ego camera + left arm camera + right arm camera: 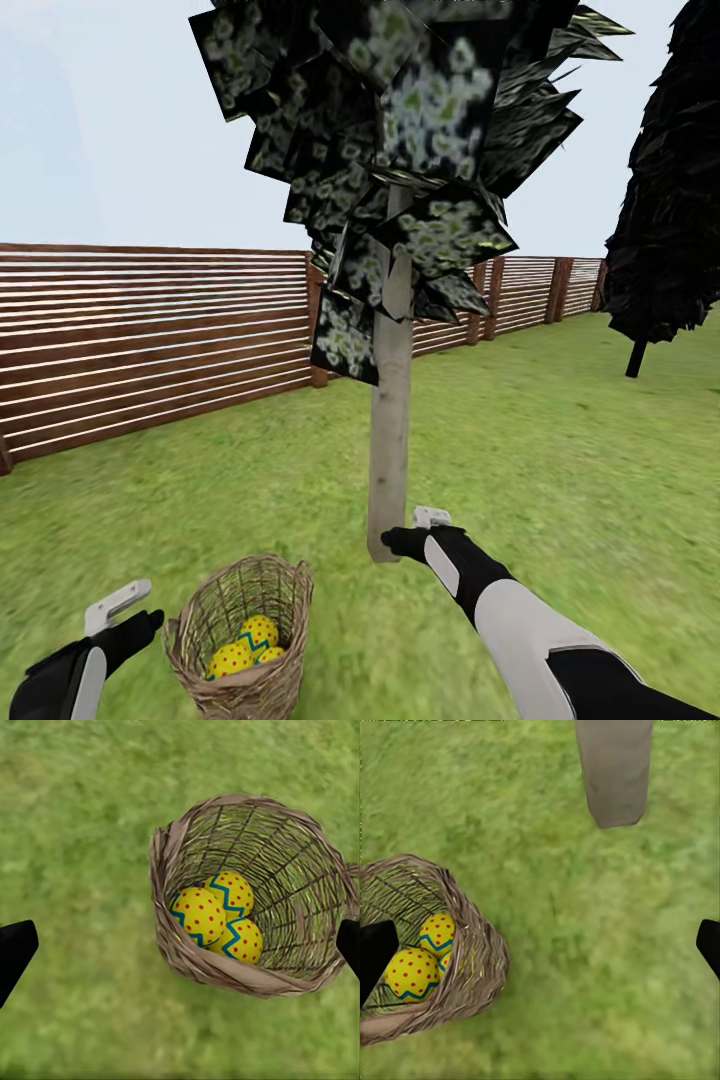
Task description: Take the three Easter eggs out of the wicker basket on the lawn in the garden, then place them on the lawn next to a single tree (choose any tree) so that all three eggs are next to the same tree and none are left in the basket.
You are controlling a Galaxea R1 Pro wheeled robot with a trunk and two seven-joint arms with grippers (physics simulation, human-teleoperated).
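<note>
Three Easter eggs (217,916) lie in the wicker basket (225,979) near the tree (390,440); both end effectors spread, empty.

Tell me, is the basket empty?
No, three Easter eggs lie together at the bottom of the wicker basket.

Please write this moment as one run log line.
eggs: three in wicker basket | tree: beside basket | left claw: open, empty | right claw: open, empty

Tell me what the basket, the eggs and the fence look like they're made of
The wicker basket looks like tan woven cane: open weave, matte. The three Easter eggs look smooth and painted, material unclear. The fence looks like brown wooden slats, with posts.
</note>
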